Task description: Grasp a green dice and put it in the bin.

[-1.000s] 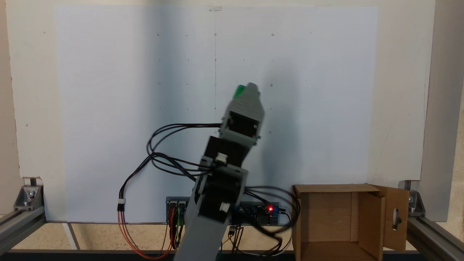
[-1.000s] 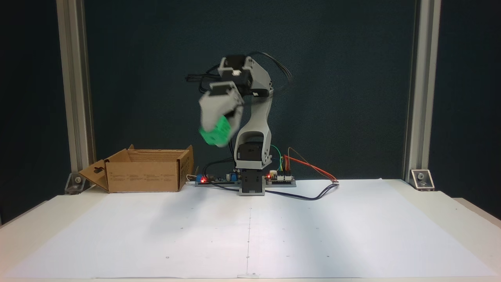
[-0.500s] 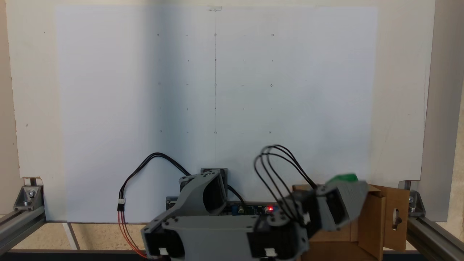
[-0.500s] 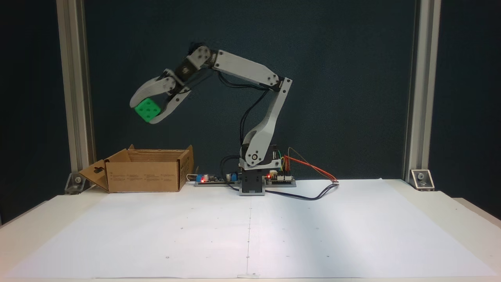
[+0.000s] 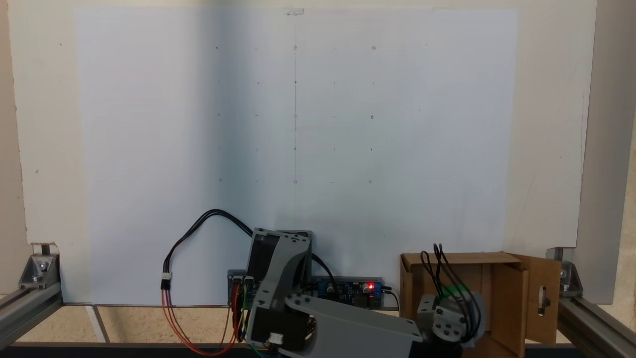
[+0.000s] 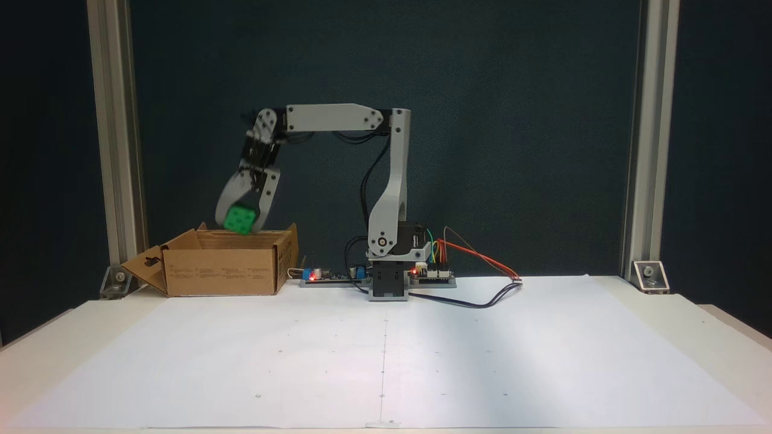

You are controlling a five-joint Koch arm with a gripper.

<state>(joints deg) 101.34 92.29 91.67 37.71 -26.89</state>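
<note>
White paper [image 6: 386,355] covers the desk [image 6: 36,361] from its near edge back to the arm's base. Behind it, at the far left in a fixed view, sits the bin [image 6: 223,271]. Just above the bin's open top, the gripper [image 6: 240,224] points down, clamping the green dice [image 6: 239,218] between its jaws. Farthest back, a dark wall closes off the scene.
</note>
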